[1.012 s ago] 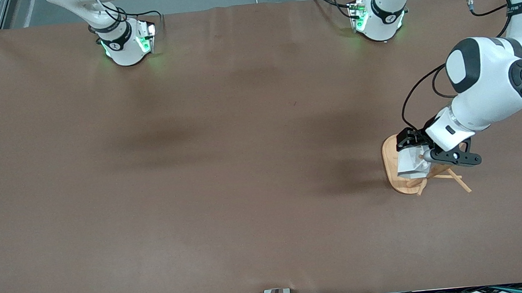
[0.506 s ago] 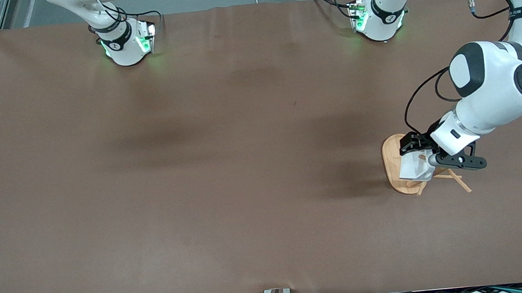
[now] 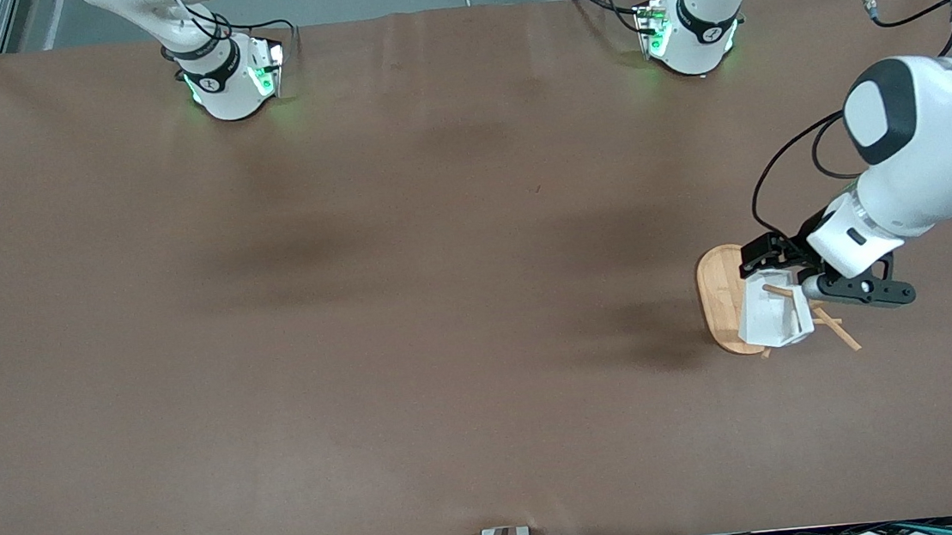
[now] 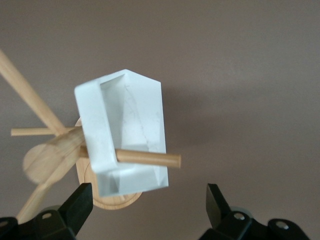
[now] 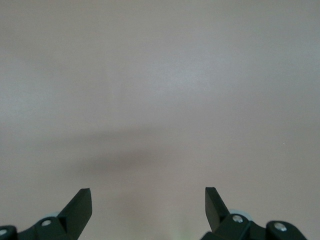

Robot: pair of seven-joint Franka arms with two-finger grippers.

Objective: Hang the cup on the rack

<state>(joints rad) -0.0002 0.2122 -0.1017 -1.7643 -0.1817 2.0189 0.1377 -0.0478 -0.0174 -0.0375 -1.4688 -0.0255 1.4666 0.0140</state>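
The white faceted cup (image 3: 774, 321) (image 4: 135, 125) hangs by its squarish handle on a thin peg (image 4: 150, 158) of the bamboo rack, over the rack's oval base (image 3: 716, 294) (image 4: 112, 201). My left gripper (image 3: 797, 278) (image 4: 149, 205) is open, drawn a little back from the cup, with nothing between its fingers. The rack's round post (image 4: 50, 155) stands beside the cup. My right gripper (image 5: 148, 205) is open over bare table and holds nothing. It is at the left edge of the front view.
The rack stands toward the left arm's end of the brown table (image 3: 411, 308). More pegs (image 3: 839, 330) stick out toward the front camera. Both arm bases (image 3: 227, 78) (image 3: 688, 33) are at the table's edge farthest from that camera.
My left gripper has opened and let go of the cup, then drawn back toward the left arm's end. The cup has settled lower on the peg. The right arm has not moved.
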